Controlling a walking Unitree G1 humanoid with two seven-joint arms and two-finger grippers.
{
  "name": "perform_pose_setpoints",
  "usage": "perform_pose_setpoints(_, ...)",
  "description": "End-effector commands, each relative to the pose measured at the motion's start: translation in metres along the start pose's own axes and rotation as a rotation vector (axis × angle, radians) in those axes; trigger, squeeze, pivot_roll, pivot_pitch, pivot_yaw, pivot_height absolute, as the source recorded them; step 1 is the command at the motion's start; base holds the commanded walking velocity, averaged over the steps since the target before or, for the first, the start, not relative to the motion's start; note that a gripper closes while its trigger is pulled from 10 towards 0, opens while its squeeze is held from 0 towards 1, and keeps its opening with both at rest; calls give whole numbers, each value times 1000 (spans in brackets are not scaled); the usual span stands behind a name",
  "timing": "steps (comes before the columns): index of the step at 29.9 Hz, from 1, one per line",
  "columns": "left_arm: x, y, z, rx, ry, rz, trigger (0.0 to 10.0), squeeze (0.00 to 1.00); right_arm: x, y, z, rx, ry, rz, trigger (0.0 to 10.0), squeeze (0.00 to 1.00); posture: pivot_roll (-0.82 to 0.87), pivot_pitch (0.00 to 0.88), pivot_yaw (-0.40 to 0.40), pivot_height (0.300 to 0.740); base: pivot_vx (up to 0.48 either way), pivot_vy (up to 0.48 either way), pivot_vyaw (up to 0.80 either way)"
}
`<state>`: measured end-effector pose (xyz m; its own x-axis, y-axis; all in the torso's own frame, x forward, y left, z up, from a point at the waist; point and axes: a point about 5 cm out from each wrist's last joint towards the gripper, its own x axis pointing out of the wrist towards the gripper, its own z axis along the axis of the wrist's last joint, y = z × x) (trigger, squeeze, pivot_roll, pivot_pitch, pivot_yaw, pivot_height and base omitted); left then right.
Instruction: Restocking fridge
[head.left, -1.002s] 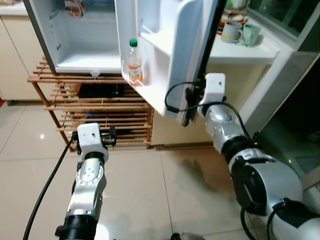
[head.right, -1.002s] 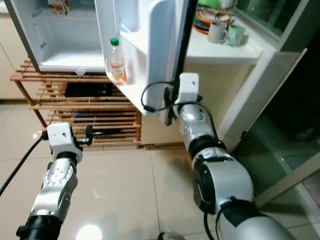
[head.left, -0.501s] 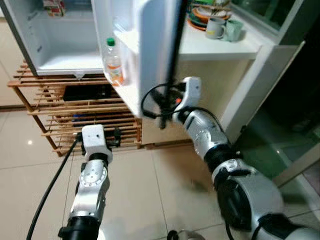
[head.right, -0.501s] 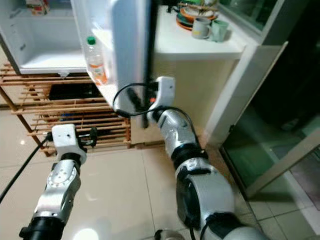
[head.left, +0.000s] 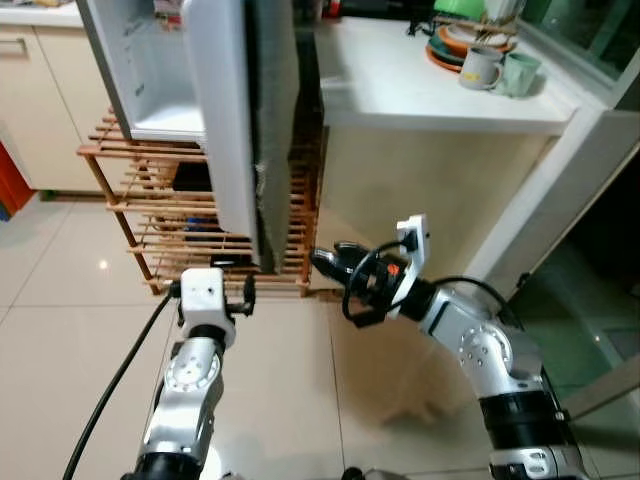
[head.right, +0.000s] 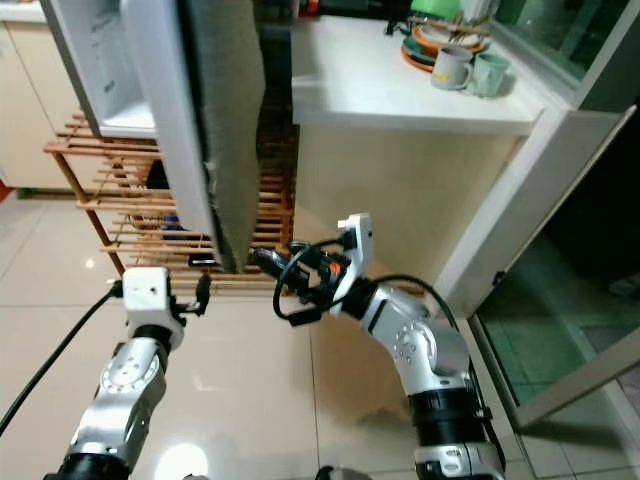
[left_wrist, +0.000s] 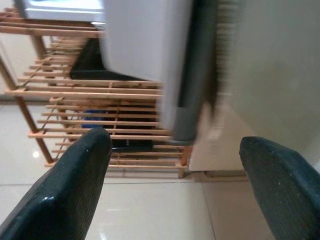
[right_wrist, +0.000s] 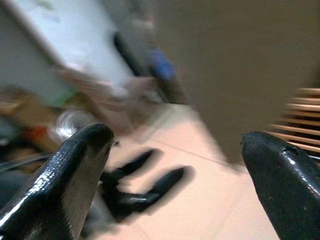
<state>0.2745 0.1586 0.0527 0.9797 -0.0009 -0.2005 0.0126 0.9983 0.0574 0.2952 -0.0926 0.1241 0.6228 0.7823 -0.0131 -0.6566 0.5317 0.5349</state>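
Two grippers, fingers spread wide, holding nothing: left gripper (head.left: 232, 296), right gripper (head.left: 335, 262) | smooth white fridge door (head.left: 225, 120) edge-on, above | slatted wooden rack (head.left: 135, 215) behind | glossy tiled floor (head.left: 60, 330).

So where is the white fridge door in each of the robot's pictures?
Left eye view: fridge door upper left, seen edge-on.
Right eye view: upper left.
Left wrist view: its lower corner between the left gripper's fingers.
Right wrist view: too blurred to tell.
Shared landmark: the wooden rack behind it.
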Motion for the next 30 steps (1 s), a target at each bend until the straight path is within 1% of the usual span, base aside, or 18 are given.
perform_pose_setpoints(1, 4, 0, 8, 29, -18, -25, 10000, 0, -5, -20, -3, -126, 39, -224, 10000, 0, -109, 0, -39, 740, 0, 0, 0)
perform_pose_setpoints(2, 5, 0, 11, 36, -32, -28, 10000, 0, -7, -32, -4, -207, 61, -347, 10000, 0, -109, 0, -39, 740, 0, 0, 0)
perform_pose_setpoints(3, 5, 0, 11, 36, -32, -28, 10000, 0, -7, -32, -4, -207, 61, -347, 10000, 0, -109, 0, -39, 740, 0, 0, 0)
perform_pose_setpoints(4, 7, -3, 20, 47, -71, -51, 10000, 0, -16, -46, -2, -304, 54, -485, 10000, 0, -107, 0, -38, 740, 0, 0, 0)
perform_pose_setpoints(5, 8, -7, 28, 56, -105, -73, 10000, 0, -22, -51, -1, -323, 40, -547, 10000, 0, -108, 0, -36, 740, 0, 0, 0)
perform_pose_setpoints(7, 9, -14, 39, 66, -154, -121, 10000, 0, -30, -57, -2, -334, 29, -608, 10000, 0, -110, 0, -31, 740, 0, 0, 0)
perform_pose_setpoints(9, 9, -22, 49, 80, -200, -173, 10000, 0, -35, -59, -6, -322, 31, -629, 10000, 0, -109, 0, -28, 740, 0, 0, 0)
perform_pose_setpoints(10, 10, -31, 58, 51, -228, -223, 10000, 0, -38, -61, -10, -301, 33, -647, 10000, 0, -111, 0, -25, 740, 0, 0, 0)
perform_pose_setpoints(11, 10, -31, 58, 51, -228, -223, 10000, 0, -38, -61, -10, -301, 33, -647, 10000, 0, -111, 0, -25, 740, 0, 0, 0)
perform_pose_setpoints(14, 15, -41, 75, -6, -276, -288, 10000, 0, -38, -63, -20, -283, 28, -680, 10000, 0, -116, 0, -12, 740, 0, 0, 0)
perform_pose_setpoints(17, 28, -36, 86, -50, -286, -241, 10000, 0, -30, -60, -29, -292, 17, -680, 10000, 0, -115, 0, -10, 740, 342, 336, 0)
perform_pose_setpoints(19, 30, -34, 87, -62, -286, -230, 10000, 0, -29, -59, -31, -291, 15, -680, 10000, 0, -115, 0, -10, 740, 347, 332, 0)
perform_pose_setpoints(21, 33, -25, 90, -97, -279, -183, 10000, 0, -24, -56, -35, -292, 21, -668, 10000, 0, -118, 0, -8, 740, 343, 336, 0)
perform_pose_setpoints(25, 36, -14, 91, -80, -287, -143, 10000, 0, -23, -57, -41, -278, 32, -665, 10000, 0, -107, 0, -17, 740, 343, 336, 0)
perform_pose_setpoints(26, 38, -7, 94, -85, -288, -101, 10000, 0, -24, -58, -42, -275, 36, -662, 10000, 0, -101, 0, -20, 740, 270, 398, 0)
perform_pose_setpoints(27, 38, -7, 94, -85, -288, -101, 10000, 0, -24, -58, -42, -275, 36, -662, 10000, 0, -101, 0, -20, 740, 270, 398, 0)
perform_pose_setpoints(29, 38, 4, 97, -85, -300, -52, 10000, 0, -23, -56, -44, -278, 47, -650, 10000, 0, -91, 0, -29, 740, 0, 443, 0)
perform_pose_setpoints(30, 38, 4, 97, -85, -300, -52, 10000, 0, -23, -56, -44, -278, 47, -650, 10000, 0, -91, 0, -29, 740, 0, 454, 0)
